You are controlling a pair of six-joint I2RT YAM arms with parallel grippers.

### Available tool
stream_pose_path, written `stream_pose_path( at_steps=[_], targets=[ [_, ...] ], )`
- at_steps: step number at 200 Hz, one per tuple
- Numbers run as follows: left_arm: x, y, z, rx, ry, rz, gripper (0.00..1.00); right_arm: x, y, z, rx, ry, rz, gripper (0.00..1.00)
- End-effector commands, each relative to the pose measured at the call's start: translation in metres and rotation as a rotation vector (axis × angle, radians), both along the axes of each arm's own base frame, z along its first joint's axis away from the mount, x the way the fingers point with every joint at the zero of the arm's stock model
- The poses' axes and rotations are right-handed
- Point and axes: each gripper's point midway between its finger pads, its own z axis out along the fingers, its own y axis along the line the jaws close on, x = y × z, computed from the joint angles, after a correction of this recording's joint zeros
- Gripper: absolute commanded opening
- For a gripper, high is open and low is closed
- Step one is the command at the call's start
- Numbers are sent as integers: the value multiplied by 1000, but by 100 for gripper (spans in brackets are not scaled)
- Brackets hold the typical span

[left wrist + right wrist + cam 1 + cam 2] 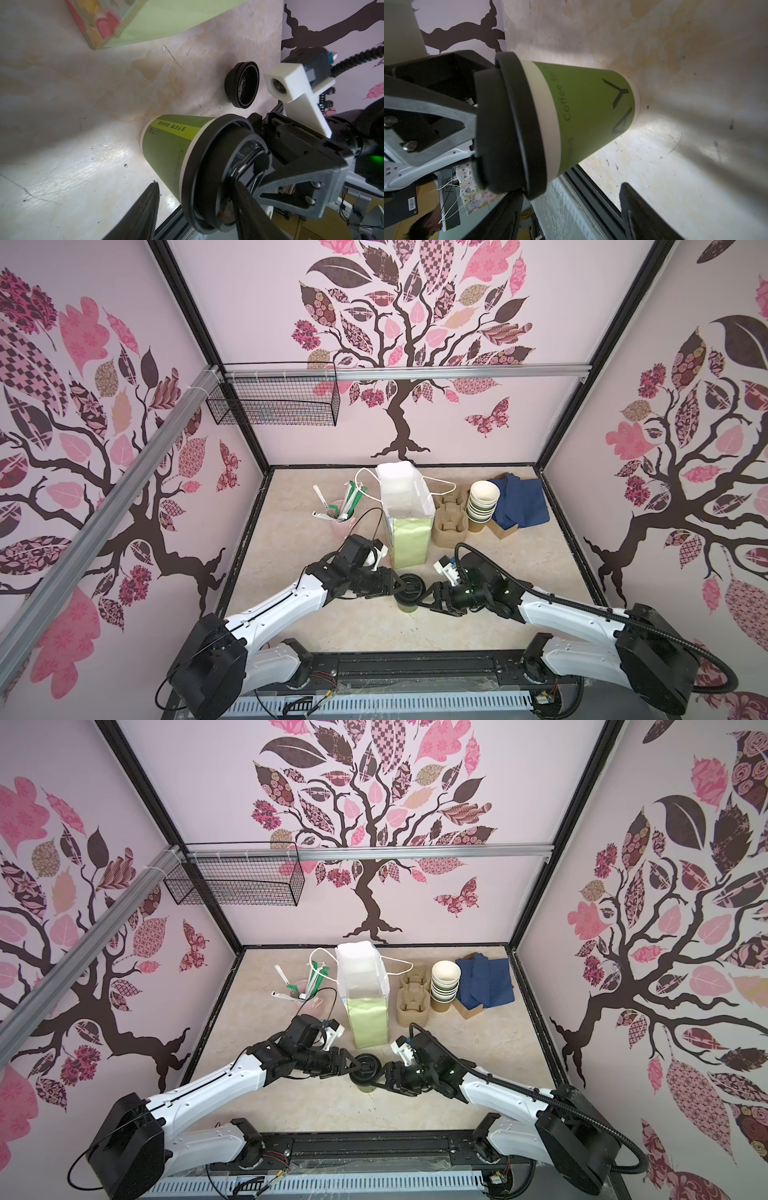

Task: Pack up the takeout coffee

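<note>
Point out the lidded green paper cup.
The single green paper cup in front of the tall green-fronted paper bag, capped in black; the stacked cream-lined cups farther back are lidless.

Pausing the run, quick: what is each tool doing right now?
Left tool: open, straddling the coffee cup at its lid, not gripping.
Right tool: open, at the cup's lid, holding nothing.

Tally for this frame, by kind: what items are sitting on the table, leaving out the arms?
Lidded green coffee cup: 1
Loose black lid: 1
Paper bag: 1
Stack of lidless cups: 1
Pulp cup-carrier pile: 1
Pink cup of straws: 1
Navy cloth pile: 1
Total: 7
</note>
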Motion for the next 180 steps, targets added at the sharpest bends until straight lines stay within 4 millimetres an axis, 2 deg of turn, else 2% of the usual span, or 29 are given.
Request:
stream_pose_path(
  at_steps=[1, 26, 74, 101, 120, 137, 145, 158, 180],
  targets=[
    [-2, 13, -20, 95, 34, 25, 58, 8, 3, 3, -4, -22, -6, 75],
    [-3, 14, -22, 103, 35, 21, 57, 11, -6, -15, -81, -5, -49, 73],
    [-5, 18, -29, 126, 45, 21, 56, 9, -51, -67, -375, 41, -152, 73],
    [-6, 19, -33, 133, 51, 19, 56, 7, -67, -83, -479, 52, -168, 72],
    [-7, 19, -34, 137, 53, 16, 55, 4, -69, -88, -490, 69, -156, 71],
    [-8, 20, -35, 139, 53, 14, 55, 6, -54, -72, -399, 48, -133, 71],
    [-8, 20, -35, 140, 52, 14, 55, 8, -42, -55, -312, 22, -119, 71],
    [-8, 20, -34, 139, 50, 13, 55, 11, -21, -17, -129, -41, -91, 68],
    [-8, 19, -33, 133, 45, 4, 53, 11, -9, 26, 21, -96, -78, 62]
  ],
)
